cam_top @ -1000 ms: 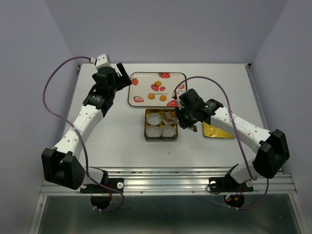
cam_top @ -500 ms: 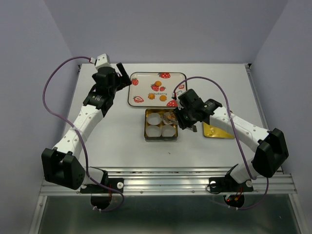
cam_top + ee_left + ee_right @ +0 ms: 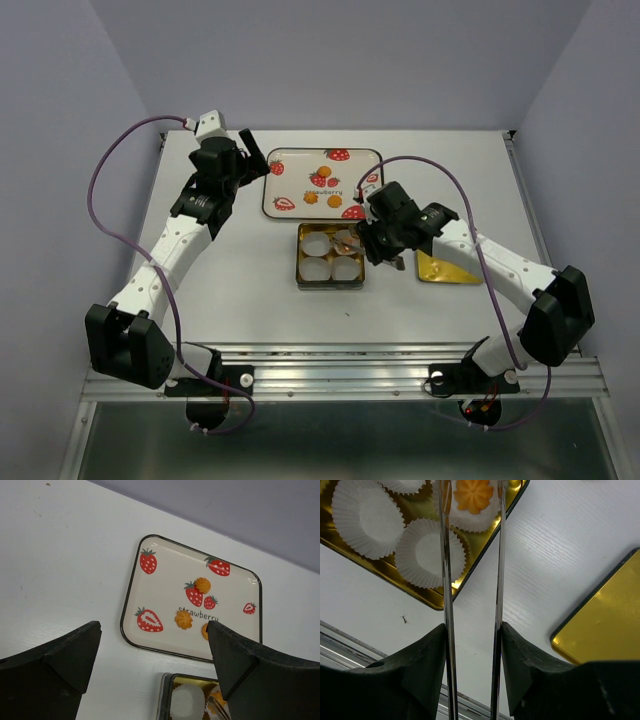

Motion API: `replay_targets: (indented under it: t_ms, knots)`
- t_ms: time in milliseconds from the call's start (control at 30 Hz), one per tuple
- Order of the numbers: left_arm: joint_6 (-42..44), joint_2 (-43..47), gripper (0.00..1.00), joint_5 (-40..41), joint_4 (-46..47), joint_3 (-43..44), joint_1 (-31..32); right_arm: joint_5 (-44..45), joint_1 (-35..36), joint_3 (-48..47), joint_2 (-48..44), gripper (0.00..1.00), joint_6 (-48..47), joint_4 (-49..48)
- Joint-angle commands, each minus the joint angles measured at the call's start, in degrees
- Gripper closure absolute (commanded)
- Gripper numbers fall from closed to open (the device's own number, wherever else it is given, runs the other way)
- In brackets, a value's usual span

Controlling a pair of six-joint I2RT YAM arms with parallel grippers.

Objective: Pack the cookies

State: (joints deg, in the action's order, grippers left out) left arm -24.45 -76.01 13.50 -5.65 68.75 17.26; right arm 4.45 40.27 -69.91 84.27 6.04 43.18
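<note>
Three cookies (image 3: 202, 584) (image 3: 183, 620) (image 3: 205, 631) lie on the strawberry tray (image 3: 300, 170), seen from above as orange dots (image 3: 331, 155) (image 3: 311, 198). A fourth cookie (image 3: 472, 494) sits in a white paper cup in the gold tin (image 3: 330, 285), at its far right compartment. My right gripper (image 3: 472, 627) (image 3: 383, 250) holds metal tweezers (image 3: 445, 580), whose blades stand apart on either side of that cookie. Left of the tray, my left gripper (image 3: 153, 630) (image 3: 253, 152) hangs open above the table, holding nothing.
The tin's other paper cups (image 3: 367, 517) (image 3: 427, 552) hold nothing. The gold lid (image 3: 445, 268) (image 3: 605, 625) lies flat on the table right of the tin, beside my right arm. The table's front rail runs close below the tin.
The tweezers' blades have spread apart around the cookie in the cup. The right wrist has not moved. The left arm has not moved.
</note>
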Motion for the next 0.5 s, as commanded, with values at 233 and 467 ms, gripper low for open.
replay_targets:
  t_ms: [233, 467]
  knots:
    - [1.2, 2.1, 0.01, 0.0, 0.6, 1.5, 0.4, 0.6, 0.6, -4.4, -4.5, 0.48, 0.5, -0.4]
    - [1.4, 2.2, 0.01, 0.3, 0.8, 1.3, 0.5, 2.0, 0.6, -7.3, -8.2, 0.49, 0.9, -4.0]
